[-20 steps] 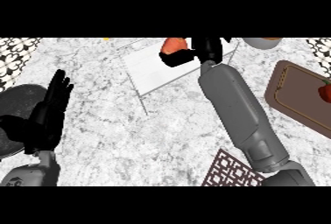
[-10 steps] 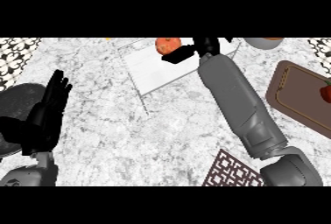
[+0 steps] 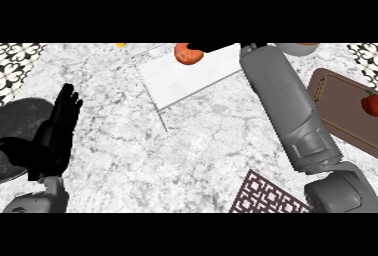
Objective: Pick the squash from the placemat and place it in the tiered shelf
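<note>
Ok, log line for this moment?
squash: over tiered shelf, beside right hand | grasp: cannot tell | left hand: open, resting at left

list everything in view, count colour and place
squash: 1, orange-red, top centre, at the white panel's edge
white panel: 1, white, top centre, probably the tiered shelf
brown mat: 1, brown, right edge
red item: 1, red, on the brown mat, cut off
lattice mat: 1, dark brown, bottom right
dark round object: 1, black-grey, left edge
yellow item: 1, yellow, top edge
counter: 1, grey-white marble, under everything
left hand: 1, black, open, resting at left
right hand: 1, black, top edge beside squash, mostly cut off
</note>
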